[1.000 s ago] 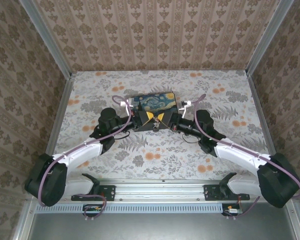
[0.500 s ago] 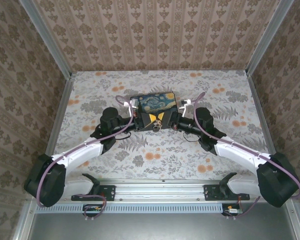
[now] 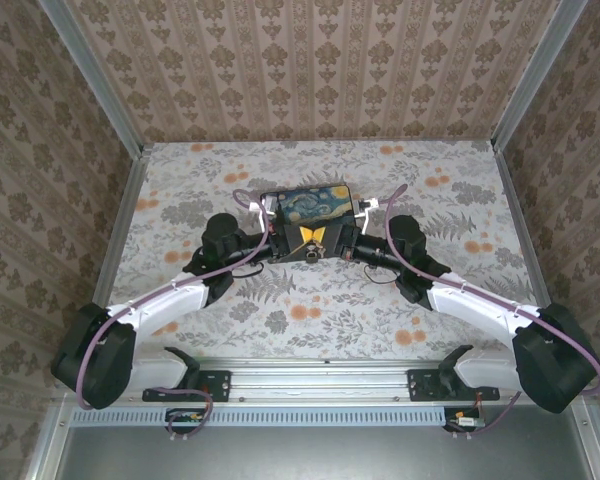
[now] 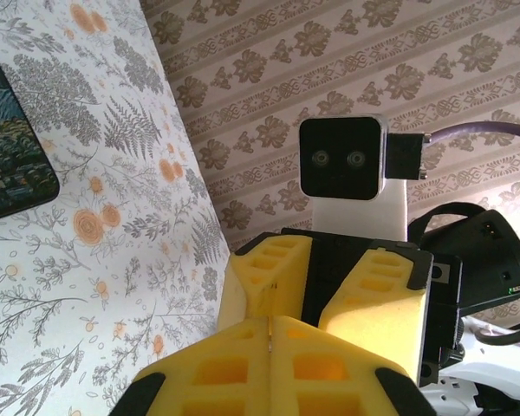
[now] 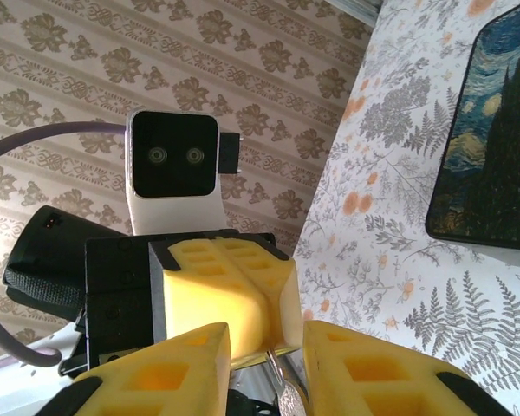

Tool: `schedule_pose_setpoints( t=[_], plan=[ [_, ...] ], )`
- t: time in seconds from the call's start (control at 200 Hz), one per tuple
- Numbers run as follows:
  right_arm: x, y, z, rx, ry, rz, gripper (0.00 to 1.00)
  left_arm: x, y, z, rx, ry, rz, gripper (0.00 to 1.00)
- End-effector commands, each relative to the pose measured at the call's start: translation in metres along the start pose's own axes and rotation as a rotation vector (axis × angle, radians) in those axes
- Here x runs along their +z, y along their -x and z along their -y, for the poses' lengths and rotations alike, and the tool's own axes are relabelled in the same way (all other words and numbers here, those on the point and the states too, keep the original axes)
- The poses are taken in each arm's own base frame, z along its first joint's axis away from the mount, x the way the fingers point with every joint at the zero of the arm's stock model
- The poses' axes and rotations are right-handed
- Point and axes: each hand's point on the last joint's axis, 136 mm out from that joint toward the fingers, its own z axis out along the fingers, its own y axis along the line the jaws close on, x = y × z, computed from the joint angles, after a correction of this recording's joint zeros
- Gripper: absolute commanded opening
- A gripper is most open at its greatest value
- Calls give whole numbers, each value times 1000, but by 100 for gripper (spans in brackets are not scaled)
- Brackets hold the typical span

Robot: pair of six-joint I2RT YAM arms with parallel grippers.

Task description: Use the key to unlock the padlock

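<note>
My left gripper (image 4: 271,321) is shut, and a thin dark sliver, the key (image 4: 269,328), is pinched in the seam of its yellow pads. My right gripper (image 5: 264,347) faces it tip to tip, its jaws standing apart. A small silvery metal piece, the padlock (image 5: 286,390), hangs between them near the frame's lower edge. Whether the jaws clamp it is hidden. From above, both grippers meet at the black box's front side, the left gripper (image 3: 304,238) and the right gripper (image 3: 321,238).
The black box with the starry-night lid (image 3: 310,203) lies just behind the grippers, mid-table. Its edge shows in both wrist views as the lid (image 4: 9,147) and the lid (image 5: 494,147). Flowered cloth (image 3: 310,310) covers the table, with papered walls on three sides.
The two grippers' tips have drawn closer together in front of the box. The box has not moved.
</note>
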Motion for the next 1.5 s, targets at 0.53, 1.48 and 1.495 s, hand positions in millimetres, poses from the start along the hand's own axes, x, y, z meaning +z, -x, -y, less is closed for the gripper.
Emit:
schedule_pose_setpoints(
  t=[0.53, 1.48, 1.495],
  plan=[
    [0, -9, -14, 12, 78, -24, 21, -4, 15, 17, 38, -60, 47, 0],
    [-6, -1, -17, -21, 73, 19, 24, 0, 11, 22, 35, -93, 15, 0],
    [-6, -2, -17, -20, 73, 18, 24, 0, 11, 22, 35, -92, 18, 0]
  ],
)
